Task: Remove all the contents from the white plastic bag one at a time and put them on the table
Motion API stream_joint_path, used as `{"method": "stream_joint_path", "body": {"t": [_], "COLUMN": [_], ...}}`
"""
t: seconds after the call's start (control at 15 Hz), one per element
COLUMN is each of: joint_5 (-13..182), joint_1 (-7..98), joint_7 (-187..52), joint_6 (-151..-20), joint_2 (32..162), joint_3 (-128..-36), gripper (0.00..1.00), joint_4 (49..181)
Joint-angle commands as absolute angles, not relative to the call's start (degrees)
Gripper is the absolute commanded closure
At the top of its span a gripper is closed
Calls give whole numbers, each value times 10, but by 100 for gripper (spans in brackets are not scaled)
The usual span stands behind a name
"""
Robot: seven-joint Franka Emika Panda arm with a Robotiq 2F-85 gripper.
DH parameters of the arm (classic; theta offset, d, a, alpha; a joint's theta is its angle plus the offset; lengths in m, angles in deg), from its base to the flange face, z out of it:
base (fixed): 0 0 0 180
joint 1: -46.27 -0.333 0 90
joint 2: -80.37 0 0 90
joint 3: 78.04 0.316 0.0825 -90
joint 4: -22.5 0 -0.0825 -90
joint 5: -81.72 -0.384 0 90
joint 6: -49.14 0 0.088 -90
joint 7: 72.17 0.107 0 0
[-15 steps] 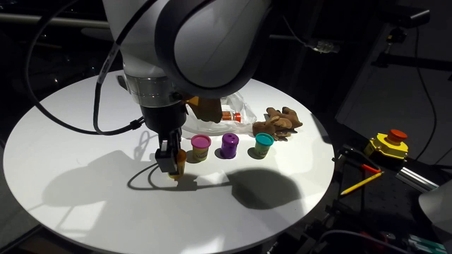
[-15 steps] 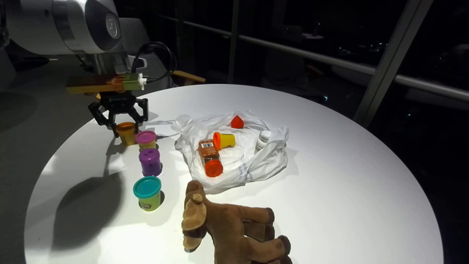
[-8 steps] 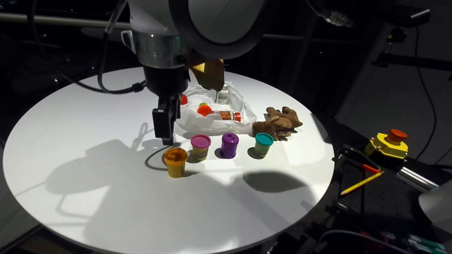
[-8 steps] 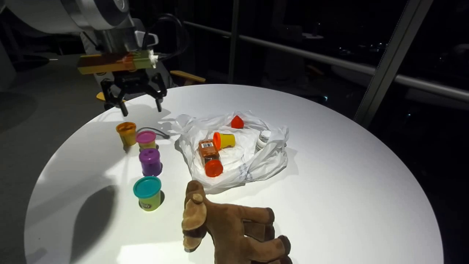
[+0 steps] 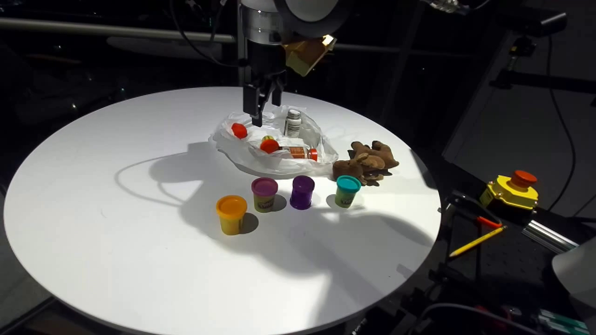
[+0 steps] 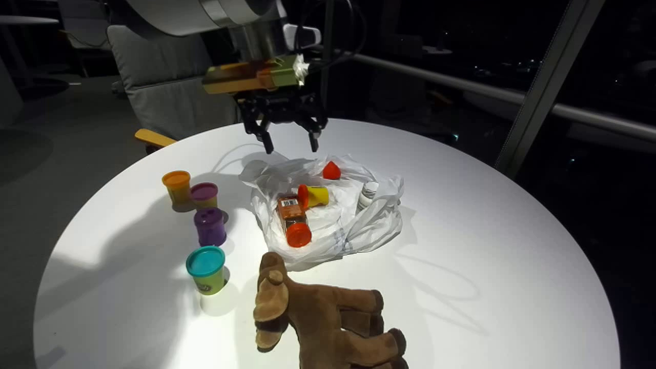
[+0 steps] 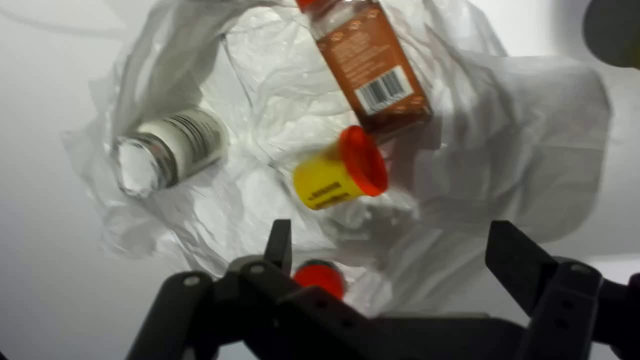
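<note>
Table (image 6: 487, 246): round, white, carries every item inspected. Arm (image 6: 215, 15): poised above one edge of the white plastic bag (image 5: 251, 160). Its fingers (image 7: 520, 265) stand well apart and grip nothing, presumably spread to straddle the next item. Bag: resting on the table, mouth slumped wide, which should give access from above; I count four items inside.

Brown toy (image 6: 318, 315): out, lying just beside the bag; contact I cannot confirm. Canister (image 7: 367, 65): inside, red-capped, lying down, barcode uppermost. White bottle (image 5: 293, 125): inside, by the bag's wall, which probably steadies it; upright or leaning, I cannot tell.

Teal-lidded cup (image 5: 347, 191), purple cup (image 5: 302, 192), pink-lidded cup (image 5: 264, 195) and orange cup (image 5: 231, 215): upright on the table, set apart, likely to leave the bag's mouth unobstructed. Yellow cup (image 7: 335, 172): inside, on its side, lid by the canister's base. Red piece (image 6: 331, 170): inside, near the rim. In my judgement either of these last two comes next; loose plastic could be pinched along with it.
</note>
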State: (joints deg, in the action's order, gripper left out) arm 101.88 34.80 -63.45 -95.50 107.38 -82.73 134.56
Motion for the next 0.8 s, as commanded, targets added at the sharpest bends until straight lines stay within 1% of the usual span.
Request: {"method": "stream_joint_path", "body": {"t": [0.0, 0.33, 0.73], "joint_5": [996, 918, 830], "joint_1": [371, 391, 386], "joint_7": [-572, -498, -416], "joint_6": [-964, -960, -999], "joint_2": [1110, 1158, 1211], "joint_3": [-847, -849, -853], "gripper": [0, 0, 0], "joint_4": [1318, 1282, 1239]}}
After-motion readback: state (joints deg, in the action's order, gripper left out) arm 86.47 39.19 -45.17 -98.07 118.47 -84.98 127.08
